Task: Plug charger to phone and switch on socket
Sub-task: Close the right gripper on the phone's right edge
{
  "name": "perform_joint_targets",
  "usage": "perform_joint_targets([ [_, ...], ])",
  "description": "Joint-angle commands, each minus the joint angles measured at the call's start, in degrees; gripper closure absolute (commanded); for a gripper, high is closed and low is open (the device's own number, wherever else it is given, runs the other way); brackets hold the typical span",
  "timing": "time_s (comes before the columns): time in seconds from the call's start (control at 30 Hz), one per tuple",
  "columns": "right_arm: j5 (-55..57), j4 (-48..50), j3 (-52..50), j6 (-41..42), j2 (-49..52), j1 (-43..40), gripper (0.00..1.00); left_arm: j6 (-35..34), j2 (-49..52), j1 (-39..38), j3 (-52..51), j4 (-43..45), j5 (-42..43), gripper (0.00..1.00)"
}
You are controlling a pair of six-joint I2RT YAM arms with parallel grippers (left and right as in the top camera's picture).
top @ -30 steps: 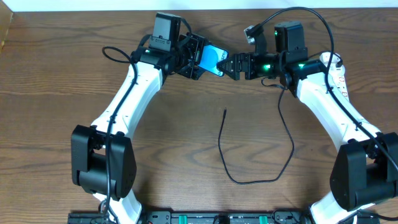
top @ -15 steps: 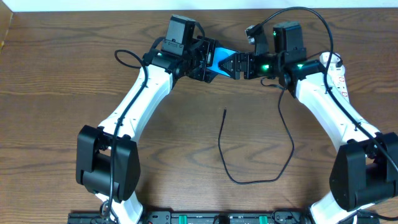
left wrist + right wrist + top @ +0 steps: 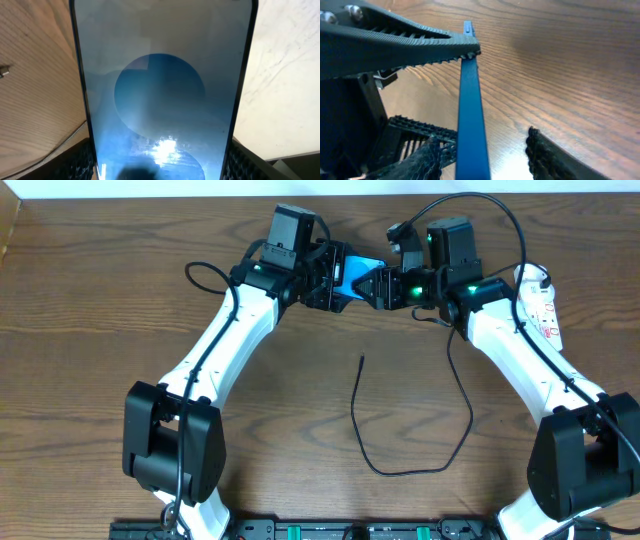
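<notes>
The phone is held off the table at the back centre, and its blue screen fills the left wrist view. My left gripper is shut on its long edges, with the left gripper gripping from the bottom corners of that view. My right gripper straddles the phone's free end. In the right wrist view the phone shows edge-on between the right gripper jaws, close to one pad, with a gap to the other. The charger lies loose on the table, tip pointing away. The socket lies under my right arm.
The charger's cable loops across the middle of the wooden table and runs up under the right arm. A toothed finger of my left gripper crosses the top of the right wrist view. A pale wall borders the table's far edge.
The left arm carried the phone to the right, into the right gripper. The right gripper's jaws have narrowed around the phone's end and the right arm has shifted slightly left.
</notes>
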Motion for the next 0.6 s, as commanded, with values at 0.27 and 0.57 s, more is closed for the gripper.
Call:
perform_joint_targets([
  [0.27,0.72,-0.02,0.96,-0.66,0.48,0.50,0.67,-1.05,-1.88,-0.63,0.96,0.52,-0.31,0.93],
  [0.57,0.68,-0.04,0.96,-0.50,0.48,0.50,0.74,-1.03,-1.88,-0.90,0.96,0.50,-0.31,0.93],
])
